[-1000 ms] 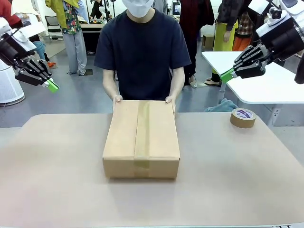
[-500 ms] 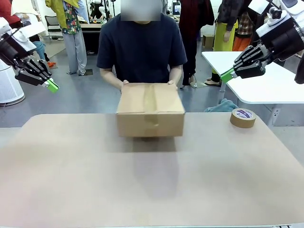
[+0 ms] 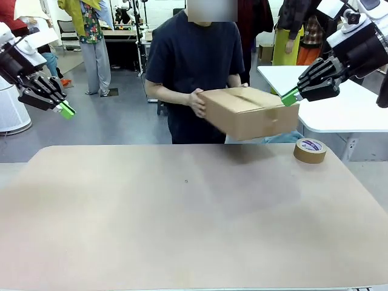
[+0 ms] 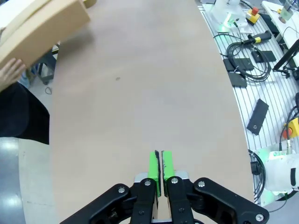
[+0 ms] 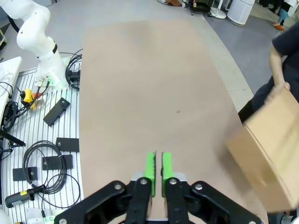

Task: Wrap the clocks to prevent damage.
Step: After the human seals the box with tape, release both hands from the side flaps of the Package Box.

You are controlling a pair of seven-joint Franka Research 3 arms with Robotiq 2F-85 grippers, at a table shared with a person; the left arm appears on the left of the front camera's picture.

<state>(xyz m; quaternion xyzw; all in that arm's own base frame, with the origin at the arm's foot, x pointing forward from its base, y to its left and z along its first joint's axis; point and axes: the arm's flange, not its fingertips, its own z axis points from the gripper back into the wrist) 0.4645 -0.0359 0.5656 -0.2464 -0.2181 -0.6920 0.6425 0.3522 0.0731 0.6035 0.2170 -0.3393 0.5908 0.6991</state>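
Observation:
The bubble-wrapped clocks are out of view. A person at the far side holds a brown cardboard carton (image 3: 247, 112) in both hands, lifted off the table and swung toward the right. The carton (image 4: 39, 29) fills the top left corner of the left wrist view and, in the right wrist view, the carton (image 5: 273, 158) sits at the right edge. My left gripper (image 3: 66, 110) hangs high at the far left, shut and empty, its pads (image 4: 155, 165) touching. My right gripper (image 3: 290, 96) hangs high at the right, shut and empty, just beside the carton's far corner.
A roll of brown tape (image 3: 310, 150) lies on the table's (image 3: 182, 230) back right. A white table (image 3: 339, 109) stands behind it on the right. Cables and black devices (image 5: 46, 154) lie on a slatted bench beside the table.
The person has lifted the carton off the table's middle, raised it, and swung it to the right at chest height. Neither arm has moved.

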